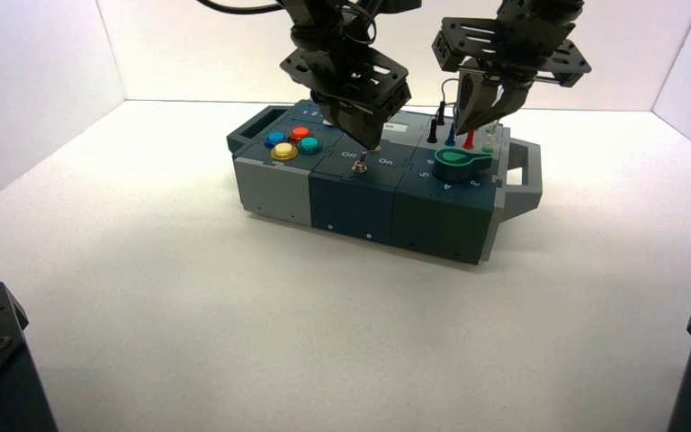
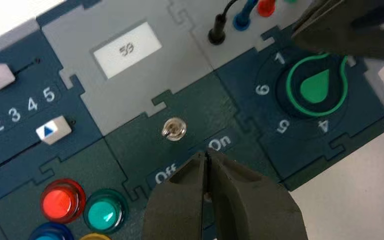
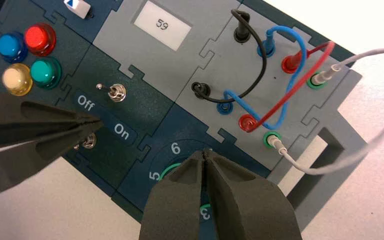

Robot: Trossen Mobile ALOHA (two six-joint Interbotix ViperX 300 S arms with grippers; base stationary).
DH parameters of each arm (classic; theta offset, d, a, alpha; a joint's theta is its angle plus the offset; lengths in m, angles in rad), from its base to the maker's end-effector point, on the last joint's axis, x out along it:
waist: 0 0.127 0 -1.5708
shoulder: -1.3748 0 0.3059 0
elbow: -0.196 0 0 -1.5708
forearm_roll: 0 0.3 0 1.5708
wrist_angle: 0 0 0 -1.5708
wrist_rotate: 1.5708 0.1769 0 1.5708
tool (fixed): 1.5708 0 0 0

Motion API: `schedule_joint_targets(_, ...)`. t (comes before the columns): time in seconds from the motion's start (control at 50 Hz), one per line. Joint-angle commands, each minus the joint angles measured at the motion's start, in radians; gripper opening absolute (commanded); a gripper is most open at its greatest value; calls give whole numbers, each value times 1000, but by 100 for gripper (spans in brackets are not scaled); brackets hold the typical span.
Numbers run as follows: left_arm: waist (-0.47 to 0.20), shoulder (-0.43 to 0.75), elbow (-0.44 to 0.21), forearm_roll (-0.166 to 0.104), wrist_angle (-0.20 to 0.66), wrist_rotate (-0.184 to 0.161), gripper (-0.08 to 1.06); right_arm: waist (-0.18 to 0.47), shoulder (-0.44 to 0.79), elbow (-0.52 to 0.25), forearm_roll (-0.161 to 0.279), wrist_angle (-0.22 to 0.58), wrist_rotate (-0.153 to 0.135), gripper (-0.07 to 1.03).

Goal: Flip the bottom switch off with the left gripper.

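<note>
White table; left gripper (image 3: 87,125) is near bottom switch (image 3: 88,142).

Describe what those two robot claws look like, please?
Both are black. The left gripper is a bulky, boxy block with black cable looping above it, ending in two dark, tapered fingers that have a matte, slightly olive look close up. The right gripper has the same tapered fingers under a wide flat black plate punched with holes.
</note>
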Motion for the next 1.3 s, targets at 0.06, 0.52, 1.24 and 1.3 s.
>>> schedule_joint_targets(0.06,-34,-9,-34,2,-3,5,-3,0,-11,-17,6,-9,5,-2)
schedule_joint_targets(0.52,-57,9,-12,5,29,6,-3,-2,9,-15,15,-6,5,-2)
schedule_joint_targets(1.24,28,14,0,25,35,5,-3,-2,11,-11,28,-2,3,-2)
schedule_joint_targets(1.3,44,8,6,25,35,5,-3,0,11,-11,29,-2,3,-2)
